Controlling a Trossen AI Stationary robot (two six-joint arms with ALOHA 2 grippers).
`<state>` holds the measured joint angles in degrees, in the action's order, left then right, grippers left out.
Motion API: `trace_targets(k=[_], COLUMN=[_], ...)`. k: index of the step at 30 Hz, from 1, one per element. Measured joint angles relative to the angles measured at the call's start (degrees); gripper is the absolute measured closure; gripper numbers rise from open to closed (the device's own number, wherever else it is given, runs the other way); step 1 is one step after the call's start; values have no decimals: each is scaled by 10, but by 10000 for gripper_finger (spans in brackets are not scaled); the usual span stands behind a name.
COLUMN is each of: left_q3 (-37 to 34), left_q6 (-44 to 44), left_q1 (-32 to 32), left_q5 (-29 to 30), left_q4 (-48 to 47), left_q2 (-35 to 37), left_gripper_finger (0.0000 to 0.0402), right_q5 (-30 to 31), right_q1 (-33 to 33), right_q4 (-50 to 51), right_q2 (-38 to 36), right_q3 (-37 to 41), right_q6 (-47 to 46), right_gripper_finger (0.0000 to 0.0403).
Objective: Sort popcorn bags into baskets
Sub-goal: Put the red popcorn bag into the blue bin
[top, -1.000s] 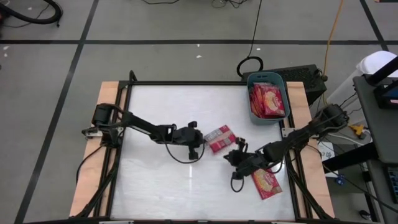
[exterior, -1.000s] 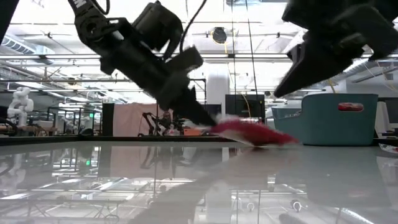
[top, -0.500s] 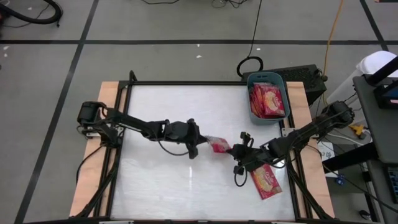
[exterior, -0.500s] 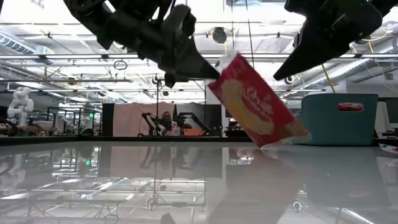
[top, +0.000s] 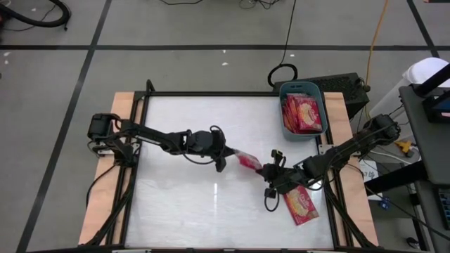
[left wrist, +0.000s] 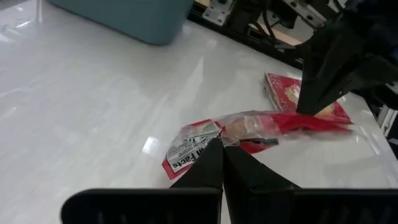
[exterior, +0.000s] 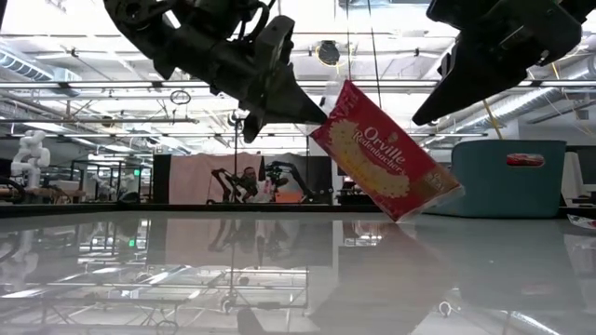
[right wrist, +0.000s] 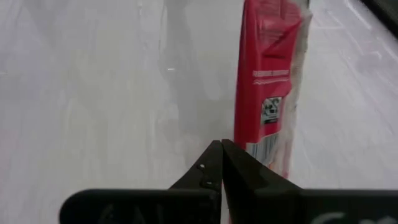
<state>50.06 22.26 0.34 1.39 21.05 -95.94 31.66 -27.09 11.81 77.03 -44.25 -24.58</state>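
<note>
1. Holding: left claw (exterior: 312,113) is pinched tight on one corner of a flat red plastic-wrapped popcorn bag (exterior: 384,154). The bag hangs tilted, clear of the glossy white tabletop (top: 197,204), near the tabletop's middle.
2. Right claw (exterior: 424,112) has its fingers pressed together and empty, hovering just beside the hanging bag's far end.
3. Small teal-blue rounded plastic bin (top: 303,89) sits at the far right corner and already has red packets stacked inside.
4. One more red packet with a yellow picture (top: 301,206) lies flat near the right front edge, under the right arm.
5. Advice: it's a corner pinch only, so the bag will swing. Move slow, keep it high enough to clear the bin rim, and steer around the right arm.
6. Release over the bare part of the bin, low, so it lands flat.
7. Wrapper looks slick and crinkly and the film is loose at the seam, so slip risk is real.
</note>
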Motion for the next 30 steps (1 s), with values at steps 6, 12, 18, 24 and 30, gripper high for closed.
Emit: trace_targets(k=[6,12,18,24,30], left_q3=[0,0,0,0,0], left_q6=[6,5,-2,-16,-21], left_q1=[5,14,15,3,3], left_q5=[-1,-1,1,1,1], left_q4=[-3,-6,-16,-10,0], left_q2=[0,-4,-5,-5,-5], left_gripper_finger=[401,401,401,401,401], right_q5=[-1,-1,-3,-4,-3], right_q1=[0,1,1,1,5], right_q4=[0,-6,-6,-5,5], right_q2=[0,0,0,0,0], right_q3=[0,0,0,0,0], right_q6=[-2,-4,-9,-18,-16], right_gripper_finger=[403,403,401,387,383])
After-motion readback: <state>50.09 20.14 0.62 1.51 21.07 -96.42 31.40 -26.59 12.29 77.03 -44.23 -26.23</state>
